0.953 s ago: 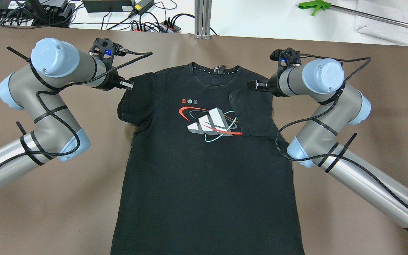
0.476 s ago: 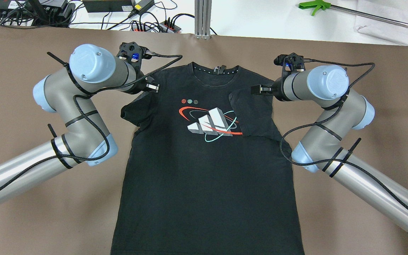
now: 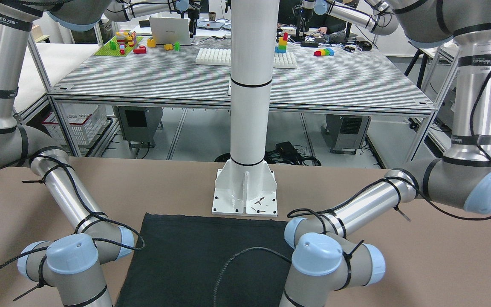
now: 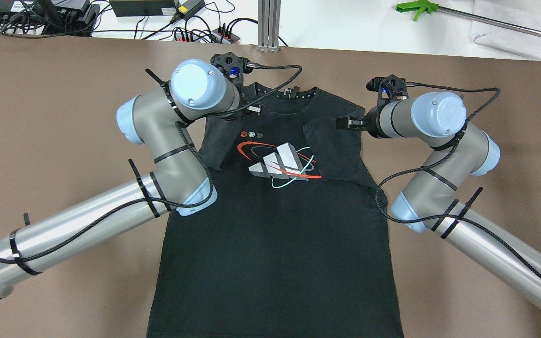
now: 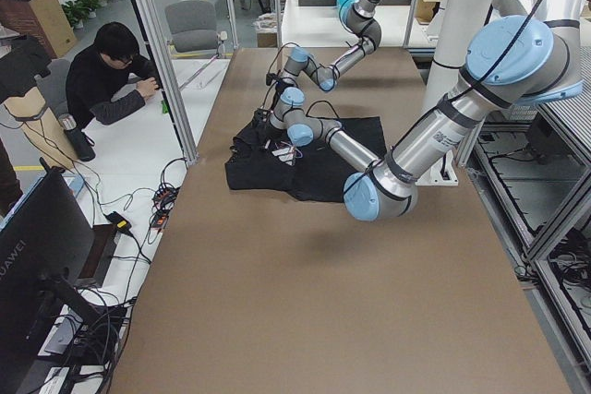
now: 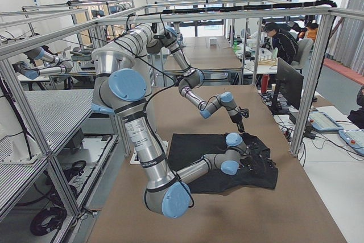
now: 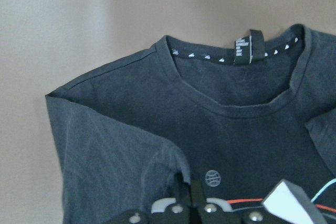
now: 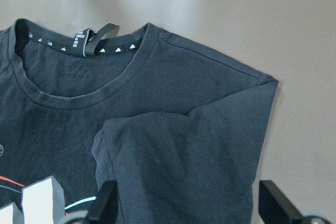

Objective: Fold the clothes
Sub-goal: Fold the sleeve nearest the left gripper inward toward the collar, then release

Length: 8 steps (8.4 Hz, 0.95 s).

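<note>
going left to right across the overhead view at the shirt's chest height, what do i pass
left arm → half-folded sleeve → chest print → folded sleeve → right arm

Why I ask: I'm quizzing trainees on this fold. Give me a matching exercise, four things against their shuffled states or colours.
Things:
1. left gripper
2. right gripper
3. sleeve by the right gripper
4. logo

States:
A. open
B. lying folded onto the shirt
C. shut on the other sleeve
D. red, white and turquoise

Pairs: 1-C, 2-A, 3-B, 4-D.
</note>
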Each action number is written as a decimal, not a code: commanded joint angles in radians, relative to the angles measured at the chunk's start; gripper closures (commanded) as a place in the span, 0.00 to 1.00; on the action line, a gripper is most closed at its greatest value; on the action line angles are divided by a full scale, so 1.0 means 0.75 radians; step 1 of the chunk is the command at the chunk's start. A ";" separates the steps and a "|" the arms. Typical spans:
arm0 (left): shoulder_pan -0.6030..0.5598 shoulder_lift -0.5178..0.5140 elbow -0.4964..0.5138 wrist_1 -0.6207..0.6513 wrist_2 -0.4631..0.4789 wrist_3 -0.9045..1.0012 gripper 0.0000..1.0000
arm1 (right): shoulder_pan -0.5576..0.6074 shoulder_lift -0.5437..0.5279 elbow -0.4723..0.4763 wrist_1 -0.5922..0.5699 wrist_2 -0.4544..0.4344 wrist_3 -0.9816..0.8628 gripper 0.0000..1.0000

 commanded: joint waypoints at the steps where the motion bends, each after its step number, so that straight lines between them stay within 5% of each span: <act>1: 0.056 -0.140 0.188 -0.015 0.115 -0.059 1.00 | 0.000 -0.012 -0.011 0.004 -0.002 -0.010 0.06; 2: 0.071 -0.132 0.193 -0.033 0.152 -0.059 0.79 | 0.000 -0.012 -0.013 0.004 -0.002 -0.010 0.06; 3: 0.101 -0.122 0.199 -0.070 0.266 -0.063 0.06 | 0.000 -0.012 -0.013 0.004 -0.006 -0.010 0.06; 6: 0.093 -0.124 0.193 -0.109 0.277 -0.067 0.05 | 0.000 -0.010 -0.013 0.002 -0.004 -0.004 0.06; 8: 0.032 -0.106 0.148 -0.158 0.076 -0.102 0.05 | 0.004 -0.006 0.010 0.000 0.032 0.004 0.06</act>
